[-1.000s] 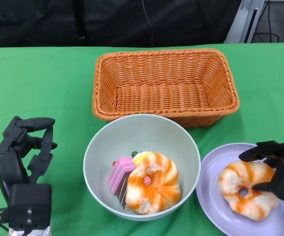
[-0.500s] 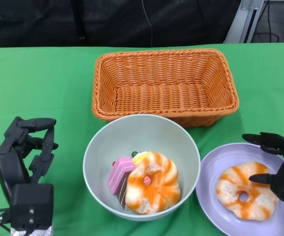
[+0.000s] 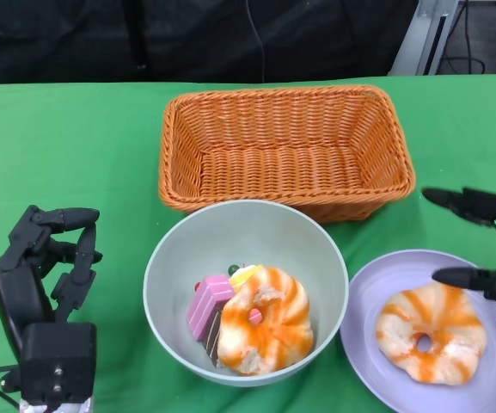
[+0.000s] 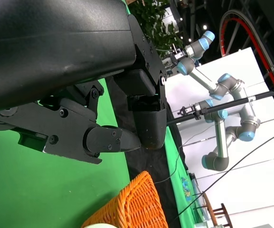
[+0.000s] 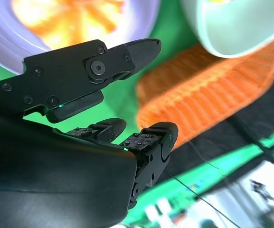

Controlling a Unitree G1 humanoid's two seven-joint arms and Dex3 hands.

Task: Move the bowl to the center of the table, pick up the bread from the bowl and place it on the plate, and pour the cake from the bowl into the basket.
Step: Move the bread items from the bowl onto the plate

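Observation:
The pale grey bowl (image 3: 230, 215) sits mid-table in front of the wicker basket (image 3: 286, 194). In the bowl lie an orange-striped ring of bread (image 3: 265, 325) and a pink cake slice (image 3: 206, 308). A second striped bread (image 3: 431, 331) lies on the purple plate (image 3: 366, 297) to the bowl's right. My right hand (image 3: 486, 249) hovers over the plate's far edge with fingers spread, holding nothing. My left hand (image 3: 45, 275) rests left of the bowl, empty, fingers loosely bent. In the right wrist view the fingers (image 5: 127, 52) are apart, with plate (image 5: 141, 28), bowl (image 5: 241, 28) and basket (image 5: 208, 90) beyond.
The basket is empty and stands against the bowl's far rim. Green cloth (image 3: 67, 146) covers the table. In the left wrist view my left hand (image 4: 122, 133) is over green cloth, with a basket corner (image 4: 132, 204) beyond.
My right hand has let go of the bread on the plate, spread its fingers and drawn up and away from it. The bread stays on the plate. The left hand has not moved.

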